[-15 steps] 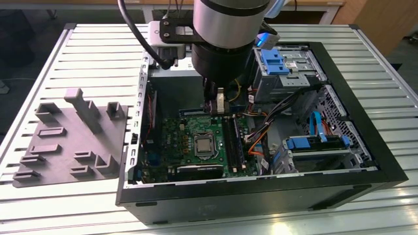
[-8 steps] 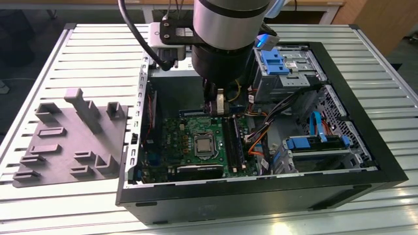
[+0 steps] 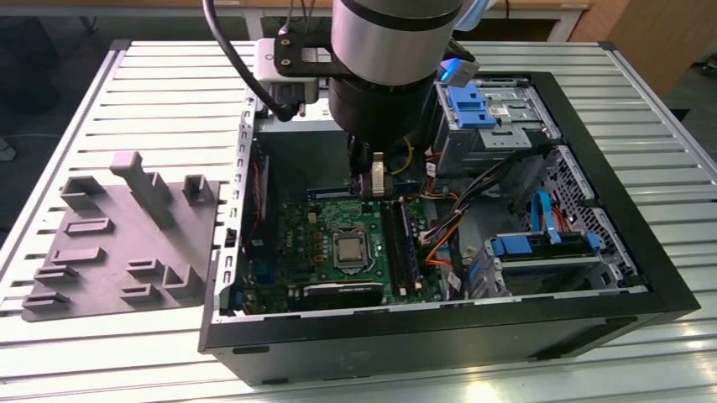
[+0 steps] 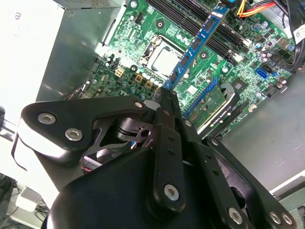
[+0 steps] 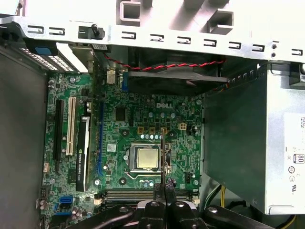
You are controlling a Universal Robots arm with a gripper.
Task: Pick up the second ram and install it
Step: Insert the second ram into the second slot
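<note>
Slatted metal surface [image 3: 90, 361], open PC case [image 3: 661, 277]; pincer [image 3: 379, 180] over the motherboard [image 3: 325, 243]. Second wrist view: pincer clamped on the second ram [image 4: 195, 45], unseated. First wrist view: ram edge-on above memory slots [image 5: 138, 193]. Install step; needs lining up over a free slot.

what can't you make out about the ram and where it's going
- Second wrist view: the gripper hides the held end of the second ram between its jaws.
- First wrist view: the stick shows edge-on, so chips and label are unseen; the gripper covers part of the memory slots.
- Exterior view: whether the stick touches a slot is too small to tell.
</note>
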